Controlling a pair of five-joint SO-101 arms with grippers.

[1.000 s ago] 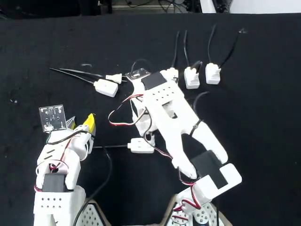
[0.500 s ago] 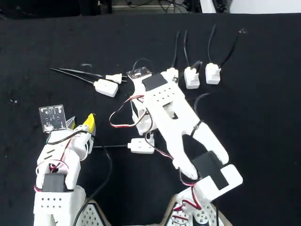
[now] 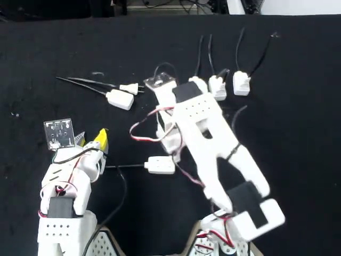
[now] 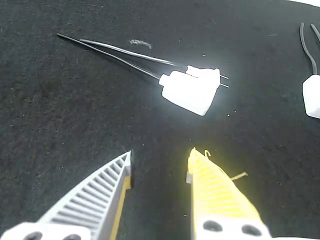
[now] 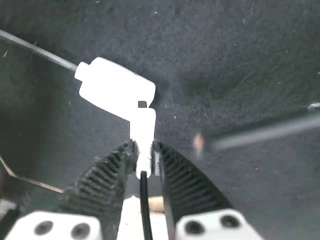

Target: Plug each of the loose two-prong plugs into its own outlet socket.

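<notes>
Two grippers: one clamped, one apart.
Right gripper [image 5: 143,150]: fingers pressed from both sides onto a white held plug [image 5: 143,131]; a black cord runs back between them.
Held plug: its front end meets the side of a white outlet socket [image 5: 116,90] lying flat on the cloth; whether the prongs are in cannot be told.
Left gripper [image 4: 160,157]: grey and yellow fingers well apart, nothing between them, over bare cloth at the near left of the table.
Ahead of it: a second socket [image 4: 187,93] with a loose plug [image 4: 202,73] touching its side, prongs bare, thin cords trailing off together.
Between the arms: a middle socket [image 3: 160,165], cord running toward the left arm.
Far side: three far sockets [image 3: 241,84] side by side, cords leading to the far edge, beside the right arm's tip.
Surface: a table [image 3: 298,133] covered in black cloth.
Room: a dim strip with cables beyond the far edge.
</notes>
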